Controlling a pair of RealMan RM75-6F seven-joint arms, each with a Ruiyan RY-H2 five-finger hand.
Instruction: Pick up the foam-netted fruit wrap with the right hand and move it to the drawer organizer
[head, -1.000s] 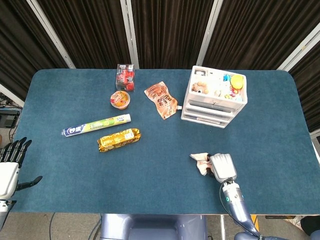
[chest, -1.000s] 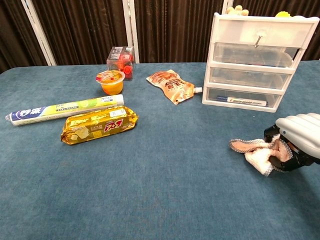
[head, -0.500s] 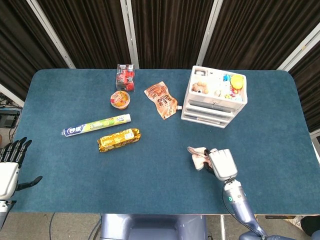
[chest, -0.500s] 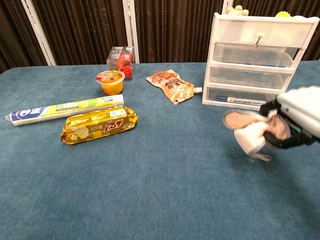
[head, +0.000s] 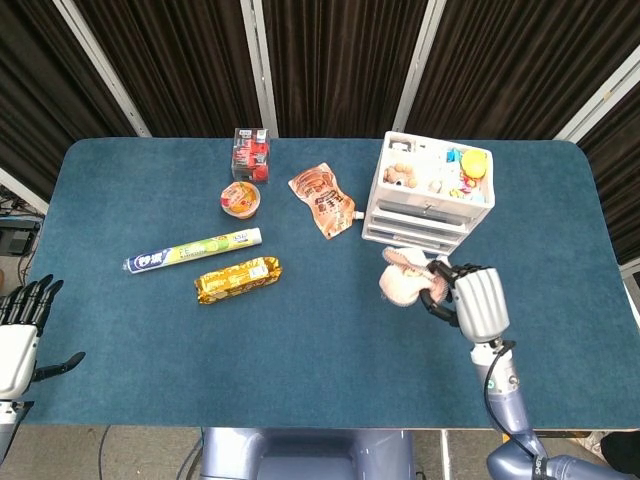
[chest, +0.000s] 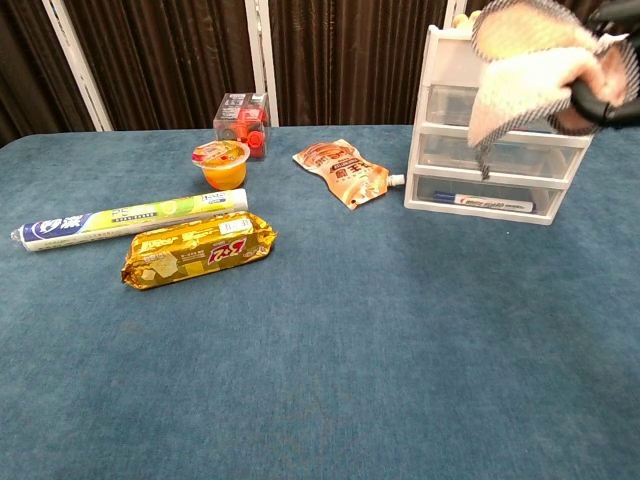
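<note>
My right hand (head: 470, 298) grips the pinkish-white foam-netted fruit wrap (head: 402, 277) and holds it high above the table, just in front of the white drawer organizer (head: 431, 193). In the chest view the wrap (chest: 520, 62) hangs before the organizer (chest: 500, 160) at the level of its upper drawers, with my right hand (chest: 603, 80) at the frame's right edge. The organizer's open top tray holds small toys. My left hand (head: 20, 335) hangs beside the table's front left edge, fingers apart and holding nothing.
On the left half of the table lie a gold snack pack (head: 237, 279), a long tube box (head: 192, 250), an orange jelly cup (head: 241, 198), a clear box with red items (head: 250, 152) and an orange pouch (head: 322, 199). A marker lies in the organizer's bottom drawer (chest: 482, 201).
My right hand has lifted the wrap off the table and carried it up and toward the organizer. The left hand has not moved.
</note>
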